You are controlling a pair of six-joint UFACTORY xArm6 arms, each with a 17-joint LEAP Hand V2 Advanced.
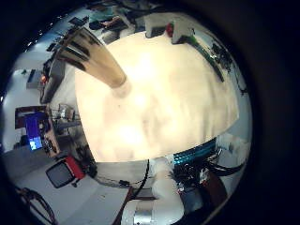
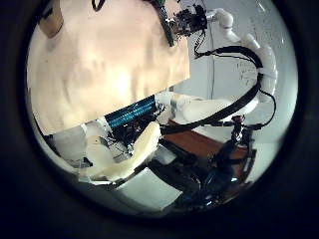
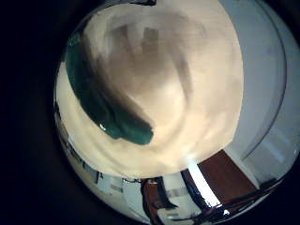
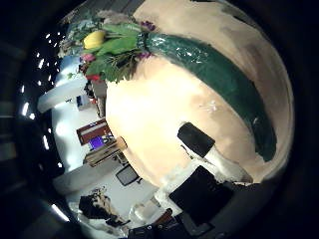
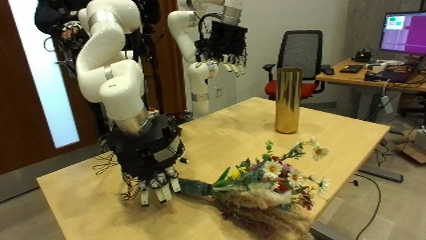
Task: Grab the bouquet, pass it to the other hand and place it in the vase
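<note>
The bouquet (image 5: 272,180) lies on the wooden table (image 5: 226,130), its green-wrapped stem (image 5: 200,187) pointing at my right hand (image 5: 151,160). The right thumb side palm view shows the flowers (image 4: 108,45) and the stem (image 4: 221,82) on the table. The right little finger side palm view shows the stem (image 3: 101,101) close under the palm. The tall gold vase (image 5: 286,100) stands upright at the table's far side and also shows in the left little finger side palm view (image 1: 94,58). My left hand (image 5: 221,45) is raised high, open and empty.
An office chair (image 5: 304,55) and a desk with a monitor (image 5: 404,35) stand beyond the table. The table's bare top (image 2: 100,60) shows in the left thumb side palm view.
</note>
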